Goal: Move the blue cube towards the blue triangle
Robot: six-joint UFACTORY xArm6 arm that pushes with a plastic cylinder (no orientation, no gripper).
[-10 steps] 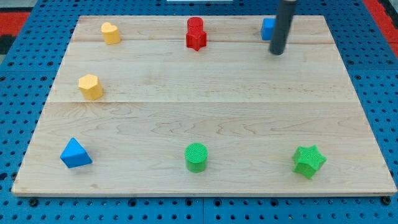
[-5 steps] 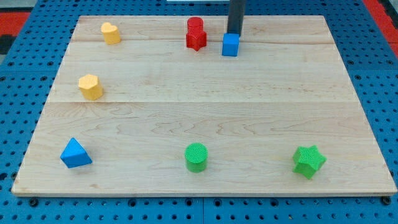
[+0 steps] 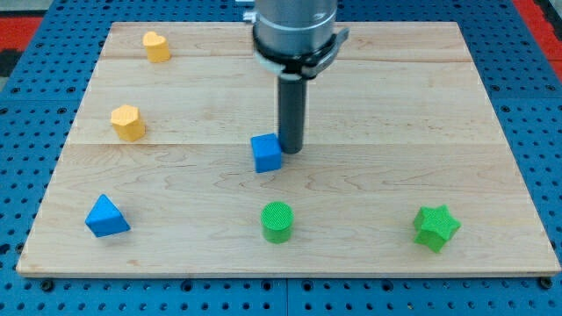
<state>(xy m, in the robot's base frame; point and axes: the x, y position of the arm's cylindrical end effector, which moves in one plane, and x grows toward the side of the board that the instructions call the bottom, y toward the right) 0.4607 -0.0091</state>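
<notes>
The counter [image 3: 421, 132] is pale, matt, smooth-grained wood in joined planks lying on blue perforated pegboard [image 3: 26, 132], while the blue cube [image 3: 266, 153] looks like matt plastic and the green cylinder [image 3: 278, 220] shows a finely ridged top.

Wooden board [image 3: 369, 175] carries several coloured blocks

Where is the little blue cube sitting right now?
The blue cube sits near the board's middle, just above the green cylinder, with my tip touching its right side; the blue triangle lies far to its lower left.
</notes>
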